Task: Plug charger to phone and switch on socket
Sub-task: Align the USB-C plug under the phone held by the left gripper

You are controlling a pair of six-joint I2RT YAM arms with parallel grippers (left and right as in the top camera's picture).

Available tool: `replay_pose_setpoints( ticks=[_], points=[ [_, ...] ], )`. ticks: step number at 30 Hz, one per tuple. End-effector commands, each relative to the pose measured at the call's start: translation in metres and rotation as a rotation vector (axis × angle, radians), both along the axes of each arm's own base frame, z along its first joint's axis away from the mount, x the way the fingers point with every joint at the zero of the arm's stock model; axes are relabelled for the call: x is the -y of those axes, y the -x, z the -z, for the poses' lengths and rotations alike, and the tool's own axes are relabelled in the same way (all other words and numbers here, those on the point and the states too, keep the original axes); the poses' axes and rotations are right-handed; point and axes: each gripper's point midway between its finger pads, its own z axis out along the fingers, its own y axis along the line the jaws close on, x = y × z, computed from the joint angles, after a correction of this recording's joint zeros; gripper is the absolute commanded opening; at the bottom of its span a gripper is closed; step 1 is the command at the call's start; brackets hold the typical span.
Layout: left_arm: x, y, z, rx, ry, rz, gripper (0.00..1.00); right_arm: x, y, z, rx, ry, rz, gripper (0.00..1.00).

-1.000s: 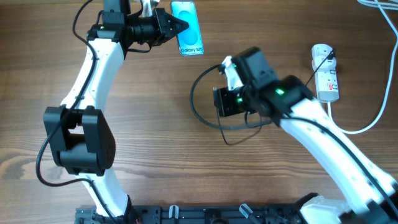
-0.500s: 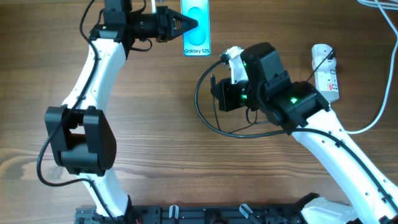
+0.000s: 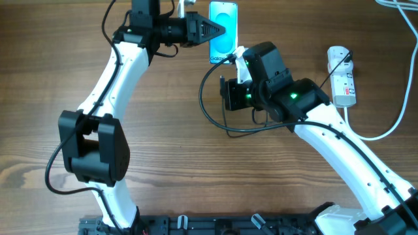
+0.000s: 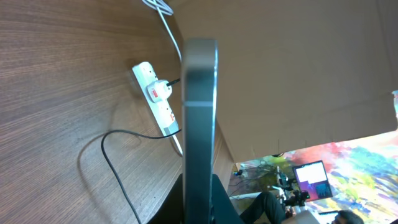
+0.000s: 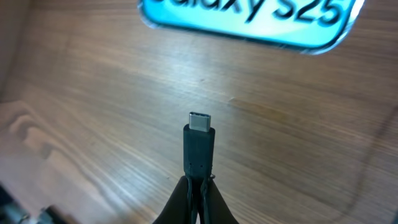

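Right hand (image 5: 198, 190) is closed tight on the charger (image 5: 199, 146). The connector tip points at the phone (image 3: 224, 23), near it but apart. Left hand (image 3: 221, 31) is clamped on the phone's side. The socket (image 3: 342, 77) lies on the table (image 3: 163, 130), well right of the phone.

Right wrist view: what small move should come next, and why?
Probably ease the right gripper forward. Its charger tip points at the phone, whose lettered end faces it across a gap, not yet touching, while the left gripper holds the phone.
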Motion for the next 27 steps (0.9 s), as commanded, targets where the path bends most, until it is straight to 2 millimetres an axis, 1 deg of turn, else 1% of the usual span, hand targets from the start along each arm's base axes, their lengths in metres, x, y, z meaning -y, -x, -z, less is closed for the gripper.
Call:
replay_pose_setpoints(
  ticks=[1,2,4,7,19,23,27],
  points=[
    [0.001,0.005,-0.015,0.063,0.004,0.013,0.04,0.006,-0.014,0.011,0.009,0.056,0.051,0.04],
    [0.002,0.005,-0.014,0.063,0.004,0.014,0.04,0.005,-0.015,0.016,-0.001,0.062,0.052,0.04],
    [0.001,0.005,-0.014,0.058,0.002,0.013,0.04,0.004,-0.017,0.018,0.005,0.068,0.043,0.04],
    [0.001,0.006,-0.013,0.068,-0.003,0.018,0.04,0.001,-0.022,0.013,0.037,0.056,0.032,0.04],
    [0.001,0.005,-0.01,0.069,-0.014,0.009,0.04,0.0,-0.03,0.008,0.088,0.056,0.023,0.04],
    [0.001,0.005,-0.01,0.063,-0.015,0.009,0.04,0.004,-0.034,0.007,0.11,0.079,0.033,0.04],
    [0.001,0.005,-0.009,0.062,-0.015,0.009,0.04,0.003,-0.035,0.006,0.122,0.079,0.026,0.04]
  ],
)
